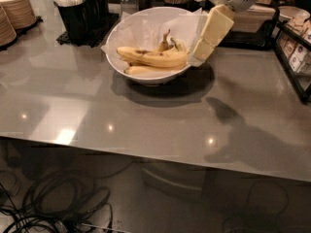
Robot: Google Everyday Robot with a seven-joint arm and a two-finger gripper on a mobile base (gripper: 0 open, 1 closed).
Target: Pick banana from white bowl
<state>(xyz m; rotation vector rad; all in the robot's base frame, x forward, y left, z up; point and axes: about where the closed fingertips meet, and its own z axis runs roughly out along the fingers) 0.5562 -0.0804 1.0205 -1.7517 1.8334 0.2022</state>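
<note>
**Robot pincer at the rim of a bowl of bananas**

A thick, curved yellow banana (156, 58) lies on its side in the middle of a wide white bowl (146, 79). It has brown bruise marks along its upper side, and its stem end points to the right. A slimmer, paler banana (142, 71) lies just in front of it, touching it. Crinkled white paper (141, 30) lines the bowl and rises behind the fruit.

The cream-coloured pincer (199, 50) slants down from the upper right, its tip at the bowl's right rim, just beside the thick banana's stem end. It is wide open, and it holds nothing.

The bowl stands toward the back of a glossy grey worktop (146, 125). A broad stretch of worktop lies between the bowl and the front edge. A black caddy (82, 18) stands near the bowl's left, stacked tan bowls (17, 11) sit at the far left, and a wire rack (294, 52) lines the right edge.
</note>
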